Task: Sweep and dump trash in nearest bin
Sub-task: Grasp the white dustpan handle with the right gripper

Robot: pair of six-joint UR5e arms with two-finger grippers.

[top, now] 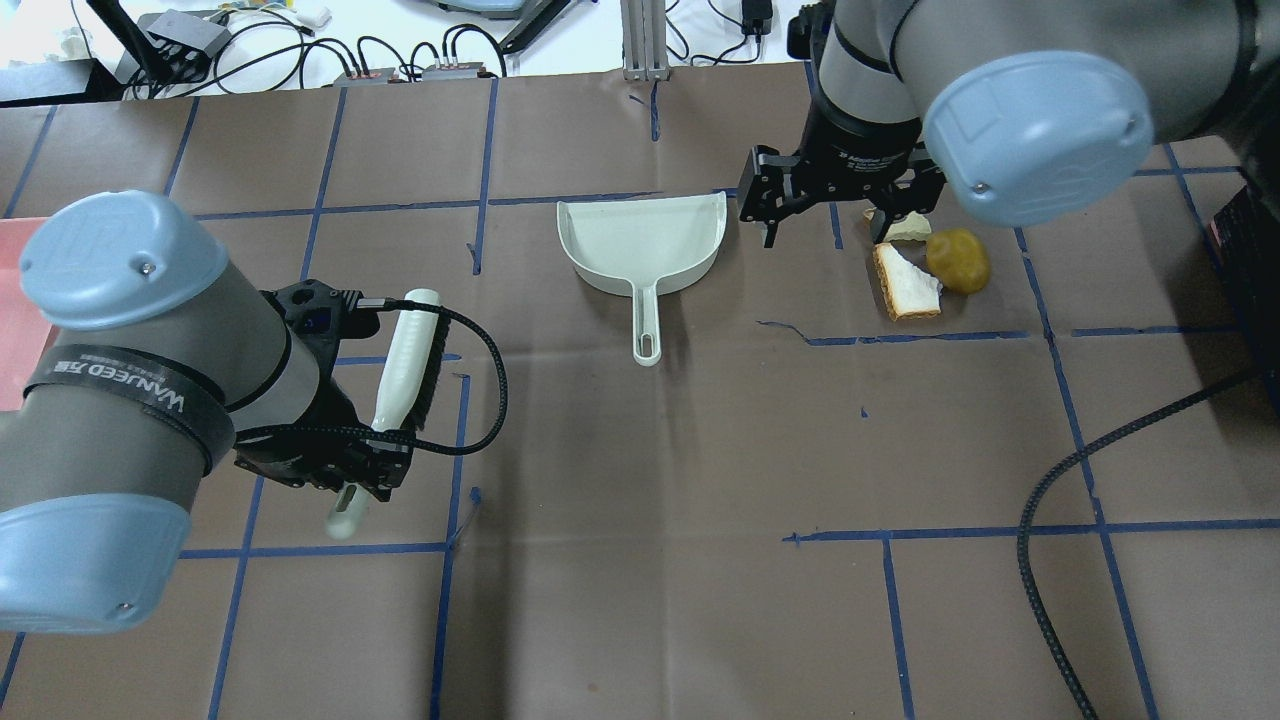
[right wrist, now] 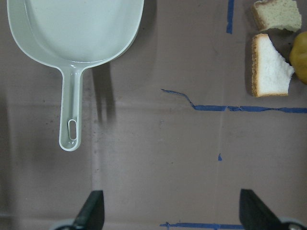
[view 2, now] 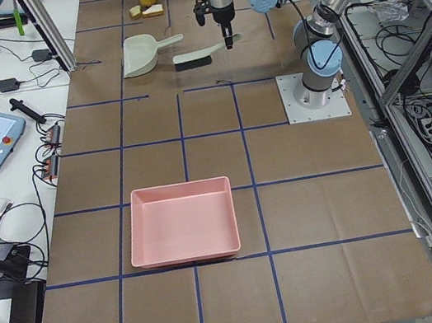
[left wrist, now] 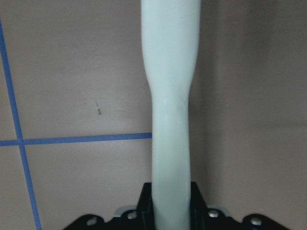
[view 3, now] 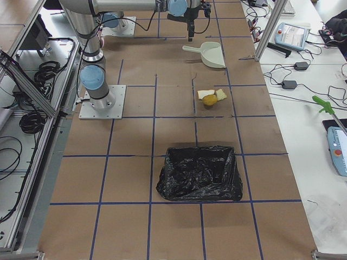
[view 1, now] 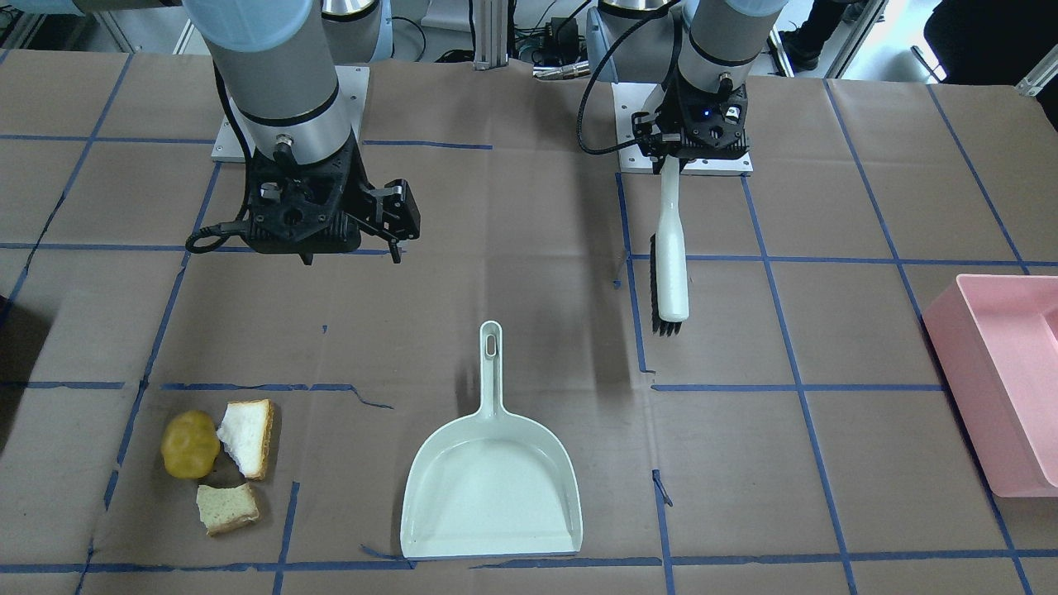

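Trash, three pieces, grouped on the brown-papered table [view 1: 529, 207] on the robot's right side:
- yellow potato-like lump [view 1: 190, 445], touching the larger bread slice
- larger bread slice [view 1: 248, 438], white with tan crust
- smaller bread piece [view 1: 228, 507], just beside both

Dustpan [view 1: 492, 487]: pale, empty, flat on the table near the middle, well apart from the trash, with its handle pointing toward the robot.

Brush [view 1: 671, 264]: white handle, black bristles, head pointing away from the robot.

Left gripper [view 1: 671, 159]: clamped on the brush handle. Whether the bristles touch the table cannot be told.

Right gripper [right wrist: 171, 193]: fingers spread wide, holding nothing, held above the table between dustpan and trash.

Pink bin [view 2: 181, 222]: at the table's end on the robot's left.

Black-bagged bin [view 3: 199, 173]: toward the end on the robot's right, the trash lying between it and the dustpan.
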